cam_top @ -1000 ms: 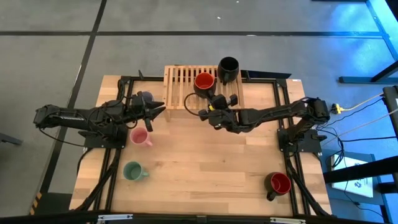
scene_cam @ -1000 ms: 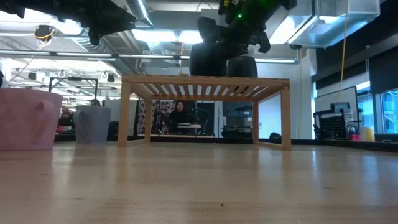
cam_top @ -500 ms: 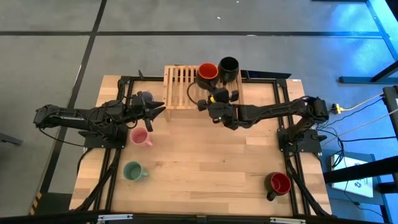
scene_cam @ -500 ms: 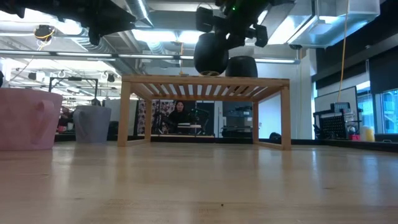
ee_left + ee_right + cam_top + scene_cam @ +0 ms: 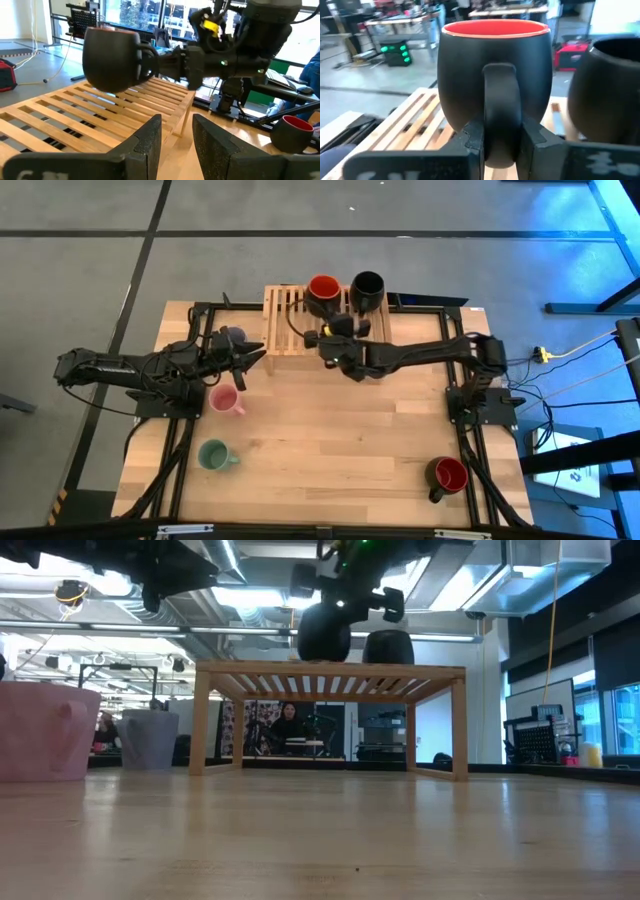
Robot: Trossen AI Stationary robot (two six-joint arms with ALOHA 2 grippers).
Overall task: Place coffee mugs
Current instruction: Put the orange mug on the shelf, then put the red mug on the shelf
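Right gripper (image 5: 331, 332) is clenched on the handle of a red-inside mug (image 5: 322, 290), held upright over the wooden slatted rack (image 5: 283, 330), just beside the black mug (image 5: 367, 287) on it. Left gripper (image 5: 252, 357) waits released beside the rack, near the lavender mug (image 5: 231, 338).

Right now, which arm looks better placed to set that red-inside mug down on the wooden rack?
The right arm. Its pincer already grips the red-inside mug by the handle above the wooden rack, beside the black mug. The left pincer waits open, holding nothing.
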